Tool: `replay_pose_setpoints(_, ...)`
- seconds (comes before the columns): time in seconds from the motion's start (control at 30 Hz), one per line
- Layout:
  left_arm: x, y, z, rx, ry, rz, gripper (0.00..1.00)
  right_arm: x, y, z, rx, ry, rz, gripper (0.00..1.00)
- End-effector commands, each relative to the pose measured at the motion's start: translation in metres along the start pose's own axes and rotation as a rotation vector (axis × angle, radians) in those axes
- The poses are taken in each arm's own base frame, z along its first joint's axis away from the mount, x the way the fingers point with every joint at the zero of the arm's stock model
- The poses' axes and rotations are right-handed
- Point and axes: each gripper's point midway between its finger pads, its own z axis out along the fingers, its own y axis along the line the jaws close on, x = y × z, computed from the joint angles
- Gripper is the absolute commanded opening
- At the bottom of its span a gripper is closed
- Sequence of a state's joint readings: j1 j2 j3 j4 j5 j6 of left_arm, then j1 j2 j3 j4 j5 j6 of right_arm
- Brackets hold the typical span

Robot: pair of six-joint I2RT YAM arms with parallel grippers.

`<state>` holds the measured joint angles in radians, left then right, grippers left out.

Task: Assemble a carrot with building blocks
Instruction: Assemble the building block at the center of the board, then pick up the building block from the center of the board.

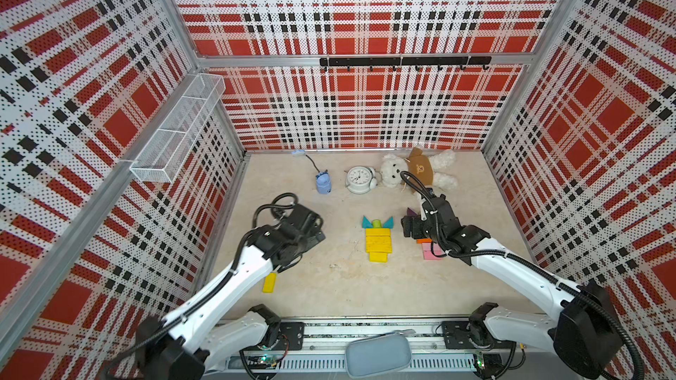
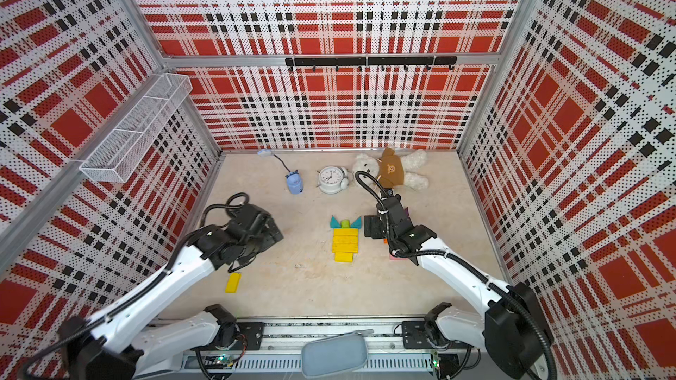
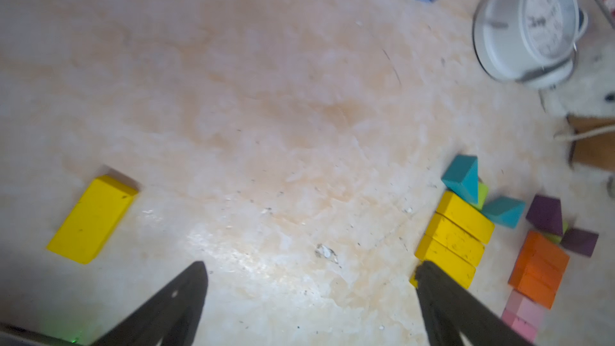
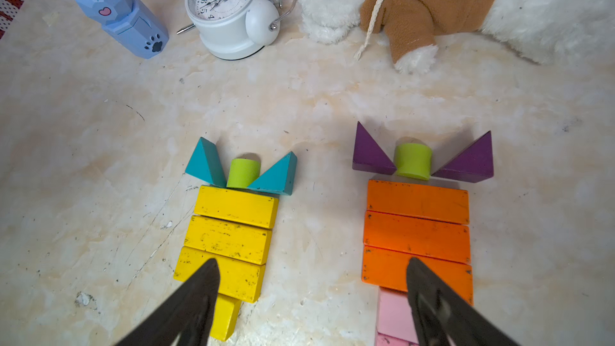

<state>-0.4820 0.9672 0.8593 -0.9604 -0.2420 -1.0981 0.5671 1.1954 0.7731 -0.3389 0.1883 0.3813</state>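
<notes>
- The yellow carrot (image 4: 229, 237) lies flat in the middle of the bench (image 1: 329, 286). It is three yellow bars side by side and touching, with a shorter yellow tip (image 4: 226, 317) against the last bar.
- At its other end a lime-green stub (image 4: 243, 173) sits between two teal triangles (image 4: 276, 174), which stand for the leaves. Both triangles touch the top bar.
- By the look of it this carrot is not yet whole: body and greens are in place, but the tip still lacks a piece.
- Just beside it lies an orange carrot (image 4: 416, 236) of the same build: three orange bars, a second lime stub (image 4: 412, 161), purple triangles (image 4: 369, 154) and pink pieces (image 4: 394, 314) as its tip. It seems finished.
- One more yellow bar (image 3: 91, 219) lies alone, well apart from both carrots and near the left arm. I judge it the last piece still to be added, and the left hand is to fetch it next.
- The left hand (image 3: 311, 266) is released, its fingers spread wide with only bare bench between them.
- The right hand (image 4: 312, 261) hangs over the two carrots, likewise spread and grasping nothing.
- Along the far edge sit an alarm clock (image 4: 226, 4), a teddy bear (image 4: 432, 1) and a blue figurine (image 4: 123, 14), clear of the blocks.
</notes>
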Motion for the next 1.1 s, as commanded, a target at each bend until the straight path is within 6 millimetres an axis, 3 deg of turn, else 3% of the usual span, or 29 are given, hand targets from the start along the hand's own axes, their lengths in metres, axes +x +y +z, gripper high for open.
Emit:
replay_pose_setpoints(0.0, -0.017, 0.025, 0.0, 0.008, -0.021, -0.126, 0.97, -0.009, 0.002, -0.003, -0.015, -0.043, -0.005, 0.89)
replay_pose_setpoints(0.2, -0.024, 0.084, 0.011, -0.199, 0.034, -0.398, 0.92, -0.009, 0.002, -0.001, -0.013, -0.038, -0.004, 0.89)
replay_pose_setpoints(0.3, -0.009, 0.116, 0.008, -0.389, 0.064, -0.546, 0.91, -0.008, 0.002, -0.001, -0.011, -0.036, -0.005, 0.89)
replay_pose_setpoints(0.47, 0.015, 0.145, 0.007, -0.572, 0.104, -0.633, 0.97, -0.009, 0.002, -0.002, -0.009, -0.038, -0.005, 0.89)
replay_pose_setpoints(0.67, 0.03, 0.146, 0.031, -0.542, 0.145, -0.681, 0.98, -0.011, 0.002, -0.006, -0.015, -0.052, -0.003, 0.89)
replay_pose_setpoints(0.93, 0.032, 0.147, 0.062, -0.429, 0.144, -0.746, 0.94, -0.011, 0.002, -0.006, -0.018, -0.052, -0.008, 0.89)
replay_pose_setpoints(1.07, 0.029, 0.153, 0.068, -0.437, 0.14, -0.729, 0.94, -0.011, 0.003, -0.005, -0.018, -0.049, -0.009, 0.89)
